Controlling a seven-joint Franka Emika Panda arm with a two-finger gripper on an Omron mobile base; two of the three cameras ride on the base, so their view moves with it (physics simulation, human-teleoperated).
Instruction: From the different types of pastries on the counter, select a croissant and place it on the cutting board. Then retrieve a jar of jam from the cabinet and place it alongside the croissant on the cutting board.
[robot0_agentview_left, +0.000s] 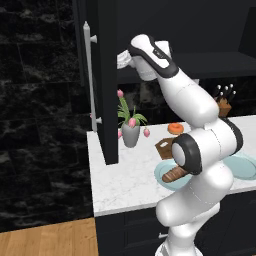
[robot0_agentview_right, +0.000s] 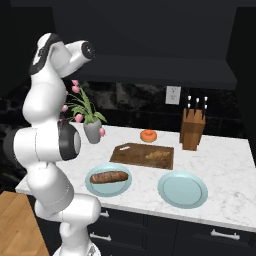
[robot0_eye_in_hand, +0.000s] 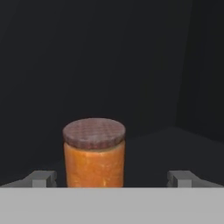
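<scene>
An orange-red jar of jam (robot0_eye_in_hand: 94, 157) with a dark brownish lid stands upright on a dark shelf inside the cabinet (robot0_agentview_left: 107, 75). The cabinet door hangs open, its silver bar handle (robot0_agentview_left: 91, 75) facing out. My gripper (robot0_eye_in_hand: 112, 178) is open. Its fingertips (robot0_eye_in_hand: 43, 178) stand on either side of the jar, apart from it, and the jar is nearer the left one. The golden-tan croissant (robot0_agentview_right: 159, 155) lies on the dark-brown cutting board (robot0_agentview_right: 135, 152) on the counter (robot0_agentview_right: 225, 160). My arm reaches up into the cabinet.
A long brown loaf (robot0_agentview_right: 109, 176) lies on a teal plate (robot0_agentview_right: 95, 187). A second teal plate (robot0_agentview_right: 182, 189) is bare. An orange doughnut (robot0_agentview_right: 148, 135) sits behind the board. A vase of tulips (robot0_agentview_right: 91, 127) stands at the left and a knife block (robot0_agentview_right: 192, 130) at the right.
</scene>
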